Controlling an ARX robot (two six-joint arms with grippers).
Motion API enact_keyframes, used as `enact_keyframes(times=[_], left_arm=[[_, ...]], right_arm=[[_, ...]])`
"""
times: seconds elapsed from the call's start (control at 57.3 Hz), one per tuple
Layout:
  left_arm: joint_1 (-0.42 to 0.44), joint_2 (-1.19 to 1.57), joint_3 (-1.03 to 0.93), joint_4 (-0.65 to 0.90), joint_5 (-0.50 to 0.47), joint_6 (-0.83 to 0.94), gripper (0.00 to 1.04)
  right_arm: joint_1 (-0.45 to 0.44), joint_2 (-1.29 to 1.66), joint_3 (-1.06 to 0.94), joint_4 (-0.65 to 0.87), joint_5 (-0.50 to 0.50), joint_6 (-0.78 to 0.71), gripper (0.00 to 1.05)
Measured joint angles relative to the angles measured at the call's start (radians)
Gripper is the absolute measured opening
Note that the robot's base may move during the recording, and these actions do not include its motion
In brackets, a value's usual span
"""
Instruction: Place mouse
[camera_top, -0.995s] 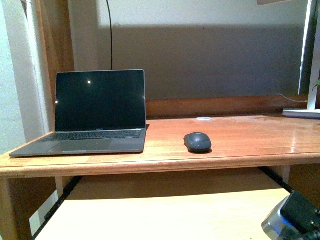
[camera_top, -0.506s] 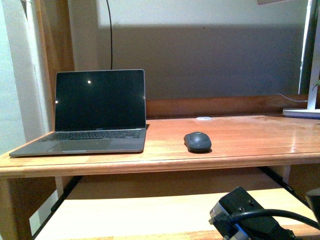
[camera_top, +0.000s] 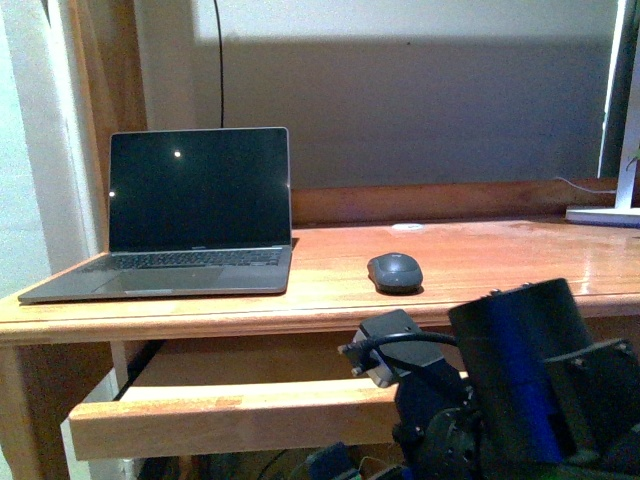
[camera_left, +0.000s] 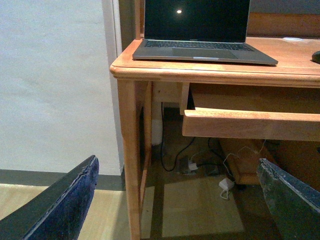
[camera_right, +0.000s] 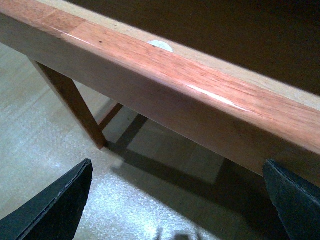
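Observation:
The mouse (camera_top: 395, 272), a small dark grey dome, lies on the wooden desk (camera_top: 480, 255) to the right of the laptop, with no gripper near it. Only its edge (camera_left: 316, 56) shows at the rim of the left wrist view. My left gripper (camera_left: 177, 200) is open and empty, low in front of the desk's left leg, above the floor. My right gripper (camera_right: 175, 205) is also open and empty, below a wooden rail (camera_right: 175, 85) and over the floor. The right arm (camera_top: 520, 390) fills the lower right of the front view, beneath the desk edge.
An open grey laptop (camera_top: 190, 215) with a dark screen stands at the desk's left. A pull-out wooden shelf (camera_top: 230, 415) juts out under the desktop. Cables and a power strip (camera_left: 200, 165) lie on the floor beneath. A white base (camera_top: 605, 214) sits far right.
The right arm has risen from the bottom right corner and moved left, now covering much of the lower right front view. The mouse and laptop have stayed put.

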Motion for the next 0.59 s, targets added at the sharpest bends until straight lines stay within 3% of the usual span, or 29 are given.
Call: enact_keyframes(times=[0.157,0.594], left_arm=[[0.0,0.0,0.0,0.0,0.0,0.0,0.97],[0.0,0.0,0.0,0.0,0.0,0.0,0.97]], right_arm=[[0.033,0.114,0.177,-0.054,0.05,0.024,1.04],[0.094,0.24,0.398,-0.136,0.108,0.084,1.04]])
